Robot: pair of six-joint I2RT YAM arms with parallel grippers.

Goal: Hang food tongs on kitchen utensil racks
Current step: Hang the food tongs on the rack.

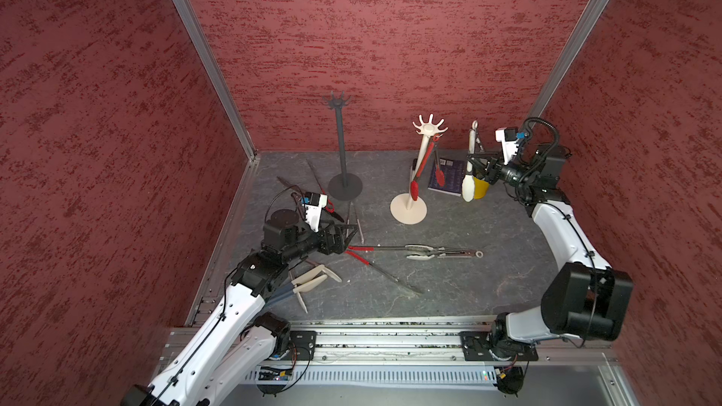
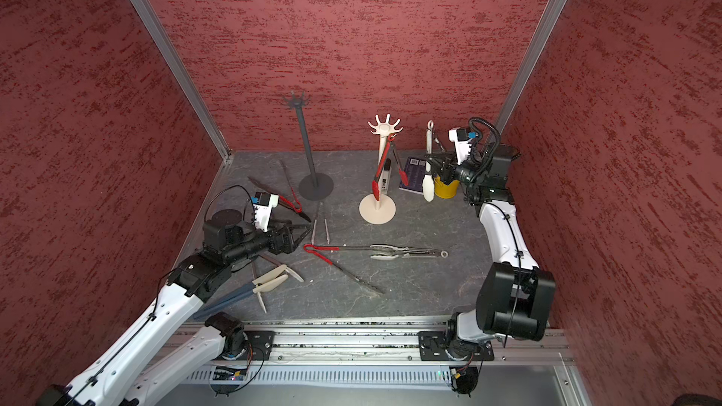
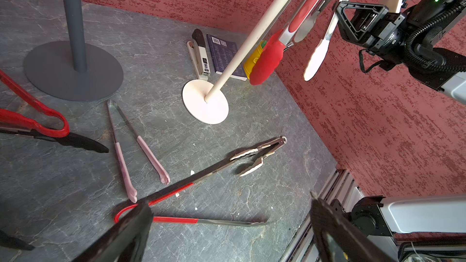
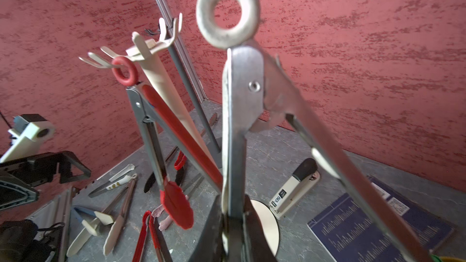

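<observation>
- Cream tongs (image 1: 312, 278) lie flat on the grey table (image 1: 469, 287), up front.
- The left gripper (image 1: 351, 238) is spread wide, high above the long red-handled tongs (image 3: 176, 220) on the table.
- The right gripper (image 1: 473, 162) pinches white-tipped tongs (image 1: 468, 187), held up beside the cream rack (image 1: 429, 129).
- Red-tipped tongs (image 1: 420, 169) hang on that rack's hook.
- The dark grey rack (image 1: 343, 150) stands farthest back.

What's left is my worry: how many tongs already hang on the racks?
1. The red tongs hang by their ring from the cream-white rack. The dark grey rack holds none; the right gripper holds white-tipped tongs, not hung.
</observation>
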